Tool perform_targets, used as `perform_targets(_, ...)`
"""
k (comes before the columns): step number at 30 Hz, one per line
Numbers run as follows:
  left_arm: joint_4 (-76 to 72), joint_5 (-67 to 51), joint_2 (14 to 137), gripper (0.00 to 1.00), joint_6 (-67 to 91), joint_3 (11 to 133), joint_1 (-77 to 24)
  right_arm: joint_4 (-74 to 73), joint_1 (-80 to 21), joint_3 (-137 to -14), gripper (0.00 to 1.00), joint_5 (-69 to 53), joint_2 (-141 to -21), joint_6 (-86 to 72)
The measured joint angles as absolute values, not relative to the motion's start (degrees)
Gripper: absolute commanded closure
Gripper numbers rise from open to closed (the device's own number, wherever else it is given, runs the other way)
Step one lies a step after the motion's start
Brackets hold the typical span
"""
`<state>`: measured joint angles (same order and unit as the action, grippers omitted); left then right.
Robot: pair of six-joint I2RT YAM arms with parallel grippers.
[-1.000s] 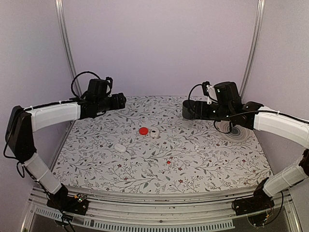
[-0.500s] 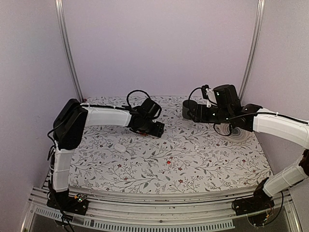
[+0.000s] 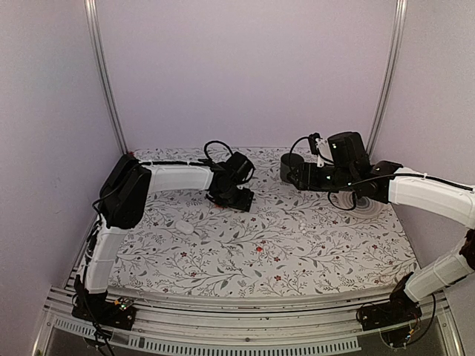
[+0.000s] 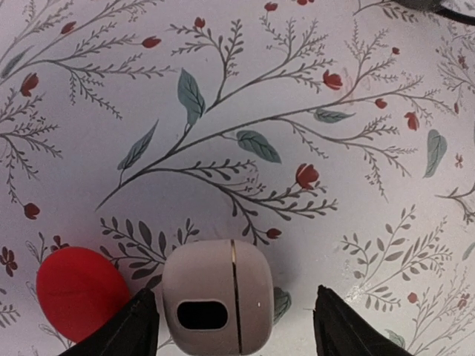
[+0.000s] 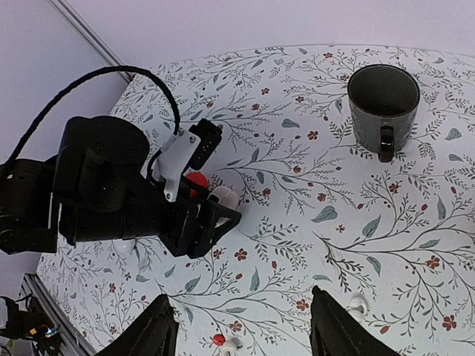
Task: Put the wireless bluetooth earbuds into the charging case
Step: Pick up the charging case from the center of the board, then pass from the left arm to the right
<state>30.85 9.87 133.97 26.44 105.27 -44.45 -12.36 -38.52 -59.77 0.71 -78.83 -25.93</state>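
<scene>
**A:** Top external view first: what is sitting on the flowered surface (image 3: 334, 259), biggest thing down?

**B:** The grey mug (image 5: 383, 96) is standing at the far side, right of centre. The flat red disc (image 4: 78, 293) is lying around mid-surface. The charging case (image 4: 215, 297) is resting just beside it.

**A:** What are the arms doing?

**B:** The left fingers (image 4: 137, 334) are standing spread, one on each side of the case, not pinching it. The right fingers (image 5: 157, 334) are hanging spread and empty near the mug.

**A:** And the earbuds?

**B:** Both are lying loose. One earbud (image 5: 358, 303) is sitting nearer and to the right of the case. What looks like the other earbud (image 5: 226, 343) is lying nearer too. Each is well apart from the case. I'm judging that nothing is inserted yet, so both pick-ups and both insertions are remaining.
</scene>
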Motion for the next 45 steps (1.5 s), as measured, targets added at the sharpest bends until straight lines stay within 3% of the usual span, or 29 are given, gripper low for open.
perform_targets(4,31.59,9.85,134.19,0.36,26.39,103.72,-44.45,-12.36,-38.52,-59.77,0.37,0.67,-78.89,-25.96)
perform_targets(10,30.26,9.06,134.17,0.58,25.02,102.94,-44.23,-11.81,-38.5,-59.77,0.38,-0.19,-80.12,-25.98)
perform_targets(14,27.24,6.94,133.21,0.63,23.64,100.84,-43.99,-11.51,-38.5,-59.77,0.38,-1.21,-81.91,-26.0)
perform_targets(30,1.83,-16.38,108.18,0.64,12.38,77.78,-44.62,-8.03,-35.4,-59.51,0.4,-16.91,-84.66,-28.27)
perform_targets(41,-5.32,-11.68,103.94,0.63,4.32,74.28,-51.09,-5.28,-35.29,-60.4,0.42,-24.4,-84.38,-32.27)
perform_targets(45,-5.76,-9.76,103.94,0.63,2.46,74.24,-52.53,-4.34,-35.29,-60.4,0.5,-25.32,-84.16,-33.58)
